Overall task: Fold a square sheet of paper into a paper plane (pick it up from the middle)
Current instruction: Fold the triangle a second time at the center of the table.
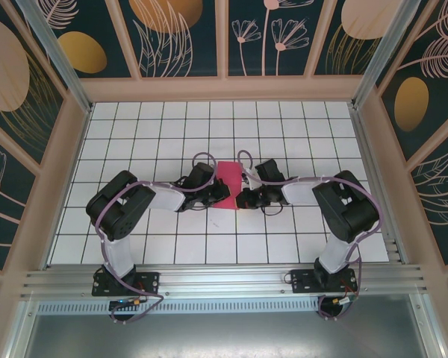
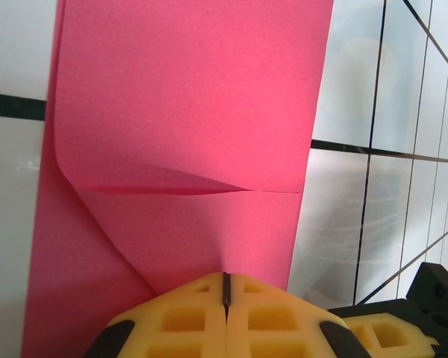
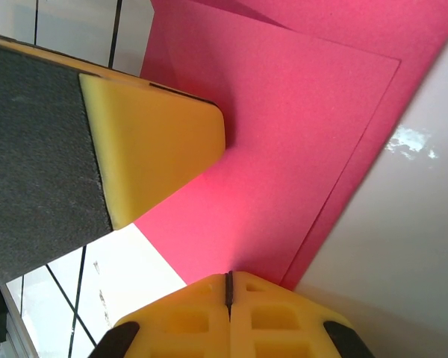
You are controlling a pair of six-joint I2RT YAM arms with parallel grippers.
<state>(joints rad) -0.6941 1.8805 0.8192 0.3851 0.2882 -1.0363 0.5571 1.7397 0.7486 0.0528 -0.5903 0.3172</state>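
Observation:
The square sheet of paper (image 1: pixel 228 183) is magenta-pink and lies on the tiled table folded into a narrow upright strip, not a pointed paper plane. In the left wrist view the paper (image 2: pixel 187 112) shows layered flaps and a diagonal fold at its left side. My left gripper (image 2: pixel 225 277) is shut, its yellow tips resting on the paper. My right gripper (image 3: pixel 228 276) is shut too, tips down on the paper (image 3: pixel 284 149) near a stepped double edge. In the top view the left gripper (image 1: pixel 222 195) and right gripper (image 1: pixel 243 200) flank the strip's lower half.
The left gripper's yellow finger (image 3: pixel 157 149) pokes into the right wrist view, lying over the paper. The white gridded table (image 1: pixel 134 134) is walled by wooden-framed panels (image 1: pixel 224 88). An aluminium rail (image 1: pixel 224 280) runs along the near edge.

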